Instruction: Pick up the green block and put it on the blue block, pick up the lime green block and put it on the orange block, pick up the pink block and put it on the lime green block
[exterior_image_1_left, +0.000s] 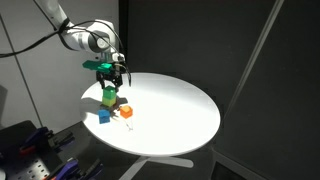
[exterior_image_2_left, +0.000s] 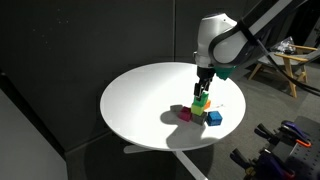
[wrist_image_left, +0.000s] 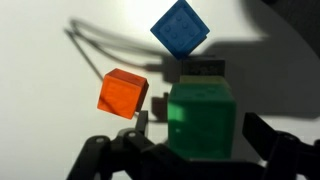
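Looking through the wrist view, we see the claw (wrist_image_left: 198, 128) open over the green block (wrist_image_left: 200, 105). The blue block (wrist_image_left: 180, 28) lies apart from it, toward the top of that view and slightly left, turned corner-on to the claw. The orange block (wrist_image_left: 123, 92) sits off to the left. We count one green, one blue, one orange and one pink block (exterior_image_2_left: 185, 115). We can also pick out a lime green one.

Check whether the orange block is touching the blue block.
Apart. The wrist view shows a strip of bare white table between the orange block and the blue block. The gripper is open over the green block.
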